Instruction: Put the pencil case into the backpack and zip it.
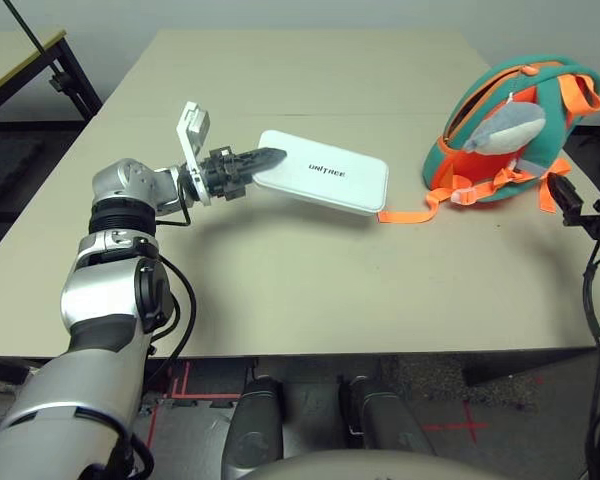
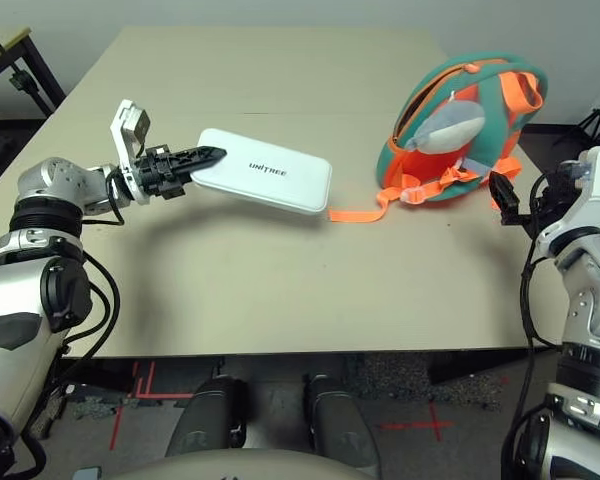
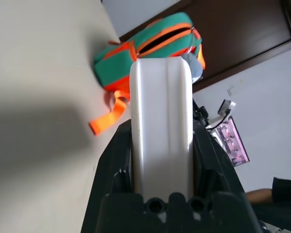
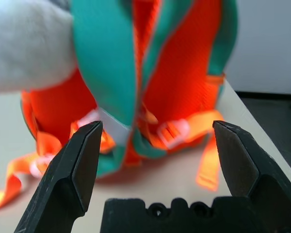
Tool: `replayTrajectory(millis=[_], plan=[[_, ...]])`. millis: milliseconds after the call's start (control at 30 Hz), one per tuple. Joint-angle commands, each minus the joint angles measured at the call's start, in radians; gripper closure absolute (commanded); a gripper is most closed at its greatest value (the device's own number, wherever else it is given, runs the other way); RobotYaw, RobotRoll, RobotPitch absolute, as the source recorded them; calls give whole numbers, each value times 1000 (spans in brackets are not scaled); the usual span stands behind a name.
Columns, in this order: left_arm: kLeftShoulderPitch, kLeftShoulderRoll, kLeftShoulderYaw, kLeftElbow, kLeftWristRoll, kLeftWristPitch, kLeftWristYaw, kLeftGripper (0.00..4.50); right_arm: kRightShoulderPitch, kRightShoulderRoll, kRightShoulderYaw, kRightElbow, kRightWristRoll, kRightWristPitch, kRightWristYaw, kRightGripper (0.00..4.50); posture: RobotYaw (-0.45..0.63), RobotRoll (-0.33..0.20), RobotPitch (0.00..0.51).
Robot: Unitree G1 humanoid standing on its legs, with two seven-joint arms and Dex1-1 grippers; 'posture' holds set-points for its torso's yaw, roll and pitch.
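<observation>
Pinching one end of the white pencil case (image 1: 325,172), the robot's left tool (image 1: 252,163) carries it above the table (image 1: 280,290), lettered face up and slightly tilted, its far end pointing toward the backpack. Held only by that end, the case could swing or slip if its free end knocks against something. An orange strap (image 1: 410,215) lies on the table near that free end and might snag under it on the way in. Further right stands the teal-and-orange backpack (image 2: 490,110), its zipped opening (image 2: 420,100) parted only as a narrow slit, so a wide case may jam on the edge and push the bag back or over. The grey plush figure (image 2: 446,126) hangs close to that opening and could get in the way. At far right, the right tool (image 4: 157,165) is spread wide and empty before the bag's straps; closing on a loose strap instead of the body would steady little.
</observation>
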Motion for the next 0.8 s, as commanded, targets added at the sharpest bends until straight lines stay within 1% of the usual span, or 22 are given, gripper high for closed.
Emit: replayTrajectory(millis=[33,233,467,633,733,800], plan=[[8,4,39,-57,-55,19,34,3065,-38,-24,23,65,8,-29,26,0,60,0,71],[40,5,67,-115,-93,45,84,3065,-120,-28,69,194,-2,-78,58,0,72,0,70],[64,-1,77,-164,-132,62,129,3065,-256,-40,127,480,-45,-196,87,0,84,0,68],[68,-2,79,-173,-151,63,151,3065,-337,-44,127,633,-46,-275,99,0,87,0,71],[71,-1,79,-175,-160,60,160,3065,-359,-43,127,682,-45,-303,108,631,91,0,71],[74,1,78,-177,-166,59,164,3065,-363,-40,126,692,-41,-317,117,1398,91,0,71]])
